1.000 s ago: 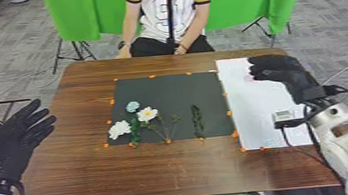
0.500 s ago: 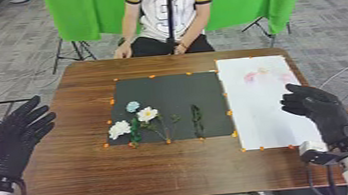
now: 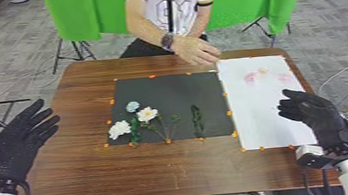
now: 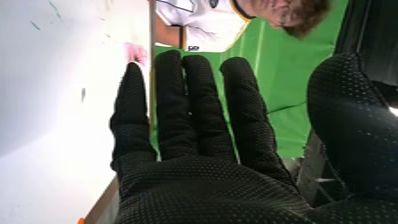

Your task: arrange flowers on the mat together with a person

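The left hand [image 3: 18,140] is open at the table's left edge, holding nothing. At the right edge, beside the white sheet, the right hand [image 3: 315,114] is open and empty; in the right wrist view the right hand [image 4: 213,185] has its fingers straight. On the dark mat [image 3: 165,88] lie a light blue flower [image 3: 133,106], a white flower [image 3: 147,113] with thin stems and another white flower [image 3: 120,129] lower left. A green leafy stem [image 3: 197,121] lies apart at the mat's right. A person's hand [image 3: 194,49] hangs over the table's far edge, near the sheet's upper left corner.
The white sheet [image 3: 260,108] lies right of the mat, with pink flowers [image 3: 262,73] near its far end. Orange clips or tabs line the edges of mat and sheet. Brown table [image 3: 159,172] surface extends in front of the mat.
The person's hand has come from the lap forward over the table's far edge. The right hand has drawn back from above the sheet's far end to the right edge. The flowers have stayed put.
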Robot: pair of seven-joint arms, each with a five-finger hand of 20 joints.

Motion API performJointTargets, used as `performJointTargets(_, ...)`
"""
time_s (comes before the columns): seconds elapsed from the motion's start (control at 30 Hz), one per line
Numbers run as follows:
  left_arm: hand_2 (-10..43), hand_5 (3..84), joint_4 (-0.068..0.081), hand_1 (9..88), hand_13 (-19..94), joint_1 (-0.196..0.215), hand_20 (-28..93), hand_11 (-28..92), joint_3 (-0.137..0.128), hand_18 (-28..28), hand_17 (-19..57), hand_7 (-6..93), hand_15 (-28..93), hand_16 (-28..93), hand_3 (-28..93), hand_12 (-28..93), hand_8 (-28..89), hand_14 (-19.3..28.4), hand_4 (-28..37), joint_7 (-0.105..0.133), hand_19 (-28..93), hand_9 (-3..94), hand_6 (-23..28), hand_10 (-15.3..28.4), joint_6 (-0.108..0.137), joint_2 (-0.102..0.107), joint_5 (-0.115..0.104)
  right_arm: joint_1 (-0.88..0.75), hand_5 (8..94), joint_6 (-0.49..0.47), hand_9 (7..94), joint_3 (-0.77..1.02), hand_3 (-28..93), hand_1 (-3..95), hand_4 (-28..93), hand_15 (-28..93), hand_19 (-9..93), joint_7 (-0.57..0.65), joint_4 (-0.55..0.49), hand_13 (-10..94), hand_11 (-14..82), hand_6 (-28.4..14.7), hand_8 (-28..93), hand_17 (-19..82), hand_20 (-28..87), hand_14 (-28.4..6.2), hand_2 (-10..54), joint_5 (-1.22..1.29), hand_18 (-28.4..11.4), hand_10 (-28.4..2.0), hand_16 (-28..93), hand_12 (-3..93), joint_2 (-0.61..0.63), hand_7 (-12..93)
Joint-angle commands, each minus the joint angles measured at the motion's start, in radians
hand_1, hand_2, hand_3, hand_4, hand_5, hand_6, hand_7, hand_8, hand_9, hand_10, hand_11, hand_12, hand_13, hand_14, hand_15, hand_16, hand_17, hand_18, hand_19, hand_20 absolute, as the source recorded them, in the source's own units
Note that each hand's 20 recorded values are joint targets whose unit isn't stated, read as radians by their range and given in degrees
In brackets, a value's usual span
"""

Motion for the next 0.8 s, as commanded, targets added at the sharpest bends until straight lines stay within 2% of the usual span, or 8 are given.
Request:
performJointTargets(0.03, -1.0, 33.0, 0.009, 24.5, 23, 0.002, 12, 18, 0.009, 22.8, -7.9, 15.0, 28, 4, 70, 20, -8, 15.3, -26.4, -0.014, 45, 29.2, 4.1, 12.7, 0.000, -0.004, 0.004, 0.007, 43.5, 0.008, 44.3, -0.015, 86, 22.6, -22, 28, 48, 0.006, 0.004, 36, 17.6, -3.4, -10, 11, 32, -11.9, -0.8, -0.012, -20.0, -14.6, 29, 26.5, -0.006, 22)
performJointTargets(0.3, -0.9, 33.1, 0.013, 24.4, 23, -0.001, 12, 18, 0.013, 22.8, -8.0, 15.2, 28, 4, 70, 20, -8, 15.3, -26.4, -0.017, 45, 29.2, 4.1, 12.7, 0.008, -0.001, 0.001, 0.011, 43.8, 0.022, 44.4, -0.024, 86, 22.8, -21, 28, 48, 0.007, 0.005, 36, 17.8, -3.4, -11, 11, 32, -11.9, -0.6, -0.011, -20.0, -14.5, 29, 26.5, -0.004, 22)
performJointTargets(0.4, -0.8, 33.1, 0.014, 24.5, 23, -0.003, 12, 18, 0.013, 22.8, -8.0, 15.2, 28, 4, 70, 20, -8, 15.3, -26.5, -0.024, 45, 29.2, 4.1, 12.6, 0.002, 0.000, 0.002, 0.007, 43.9, 0.022, 44.5, -0.023, 86, 22.9, -21, 28, 48, 0.005, 0.002, 36, 18.0, -3.4, -11, 11, 32, -11.9, -0.6, -0.012, -20.1, -14.6, 29, 26.4, -0.009, 22)
performJointTargets(0.8, -0.7, 33.1, 0.017, 24.5, 23, -0.007, 12, 18, 0.008, 22.7, -8.0, 15.1, 28, 4, 70, 20, -8, 15.2, -26.5, -0.022, 45, 29.2, 4.1, 12.7, -0.003, 0.009, 0.001, 0.011, 44.2, 0.027, 44.7, -0.032, 86, 23.0, -21, 28, 48, 0.005, 0.006, 36, 18.2, -3.4, -11, 11, 32, -11.8, -0.4, -0.015, -20.0, -14.5, 29, 26.2, -0.001, 23)
